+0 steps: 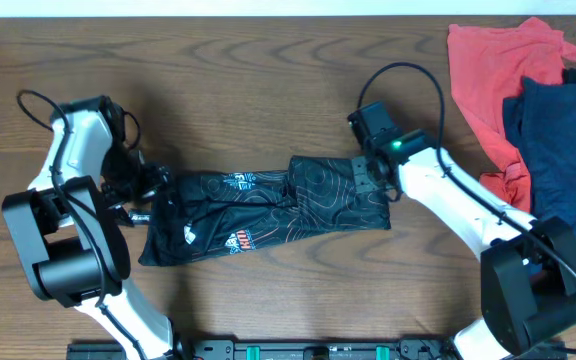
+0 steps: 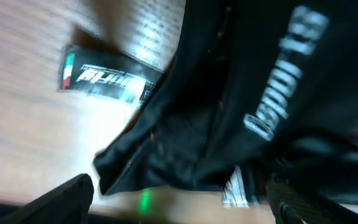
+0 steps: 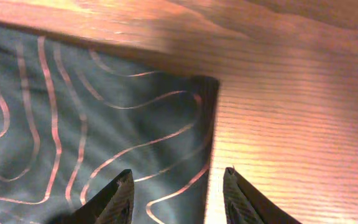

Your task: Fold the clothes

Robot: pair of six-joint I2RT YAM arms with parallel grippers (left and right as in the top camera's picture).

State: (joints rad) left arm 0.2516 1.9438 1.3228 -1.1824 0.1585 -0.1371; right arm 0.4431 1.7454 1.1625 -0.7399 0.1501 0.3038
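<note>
Locate the black jersey (image 1: 268,210) mid-desk (image 1: 268,80), long axis running 9 to 3 o'clock, with left fingers (image 2: 67,199) spread open over its 9 o'clock end and right fingers (image 3: 114,202) spread open astride its 3 o'clock hem, each arm nearest its own end.

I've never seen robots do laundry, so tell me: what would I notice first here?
First, the long black jersey with wavy orange lines, lying folded in a strip across the middle of the wooden table. A robot arm sits at each end, the left gripper and right gripper both open at the cloth's edges. Then the bright coral-red garment and the navy-blue garment, piled in the table's far right corner.
</note>
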